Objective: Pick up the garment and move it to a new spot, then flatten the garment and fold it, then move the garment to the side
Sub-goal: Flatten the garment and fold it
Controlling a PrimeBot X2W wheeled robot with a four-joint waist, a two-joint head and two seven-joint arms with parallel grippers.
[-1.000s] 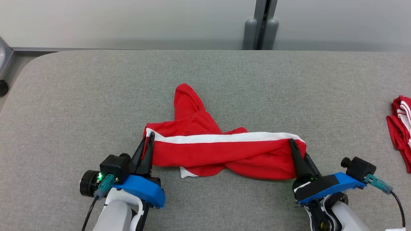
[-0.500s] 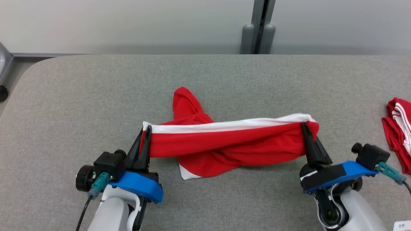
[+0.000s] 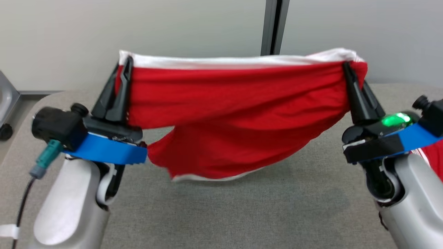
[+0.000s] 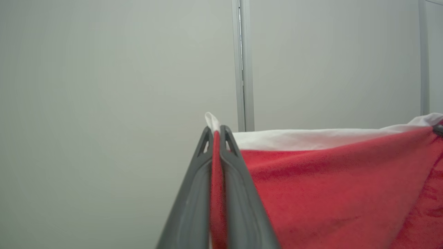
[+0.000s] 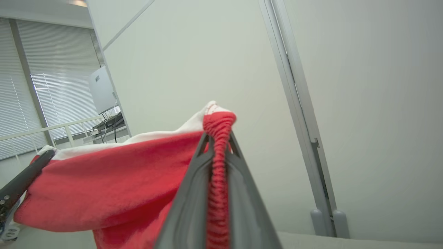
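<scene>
The garment is red with a white band along its top edge. It hangs stretched in the air between my two grippers, above the grey table. My left gripper is shut on its left top corner, and the red cloth is pinched between the dark fingers. My right gripper is shut on the right top corner, where bunched red fabric runs between its fingers. The lower part sags in a twisted fold, its hem just over the table.
A second red and white garment lies at the table's right edge, behind my right arm. A pale wall with a dark vertical post stands behind the table. A rounded table corner is at the left.
Both grippers have risen and carried the garment off the table, where most of it lay a second ago. The right gripper has shut on its corner. The head camera has tilted up.
</scene>
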